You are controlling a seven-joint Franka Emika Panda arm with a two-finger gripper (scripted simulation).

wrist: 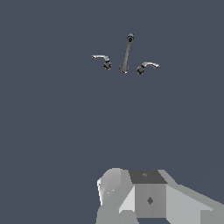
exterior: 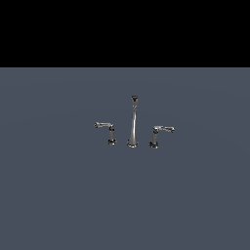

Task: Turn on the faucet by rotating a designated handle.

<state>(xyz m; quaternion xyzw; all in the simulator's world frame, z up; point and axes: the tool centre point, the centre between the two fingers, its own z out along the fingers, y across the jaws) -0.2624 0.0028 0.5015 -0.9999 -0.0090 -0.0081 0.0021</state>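
The faucet stands as a small chrome three-piece set on the grey floor. Its tall slender spout point(exterior: 133, 122) has a dark tip. The handle point(exterior: 158, 133) is the short lever on the exterior view's right, with its arm pointing right. Its twin lever point(exterior: 107, 129) on the left points left. The wrist view shows the spout point(wrist: 127, 54), the handle point(wrist: 146, 66) and the twin lever point(wrist: 103, 60) far ahead. Only grey blocks of my gripper point(wrist: 148, 194) show at that picture's edge, well away from the faucet. Its jaws are not clear. The arm is out of the exterior view.
The flat grey floor point(exterior: 58, 195) spreads all round the faucet. A black band fills the exterior view above the floor's far edge.
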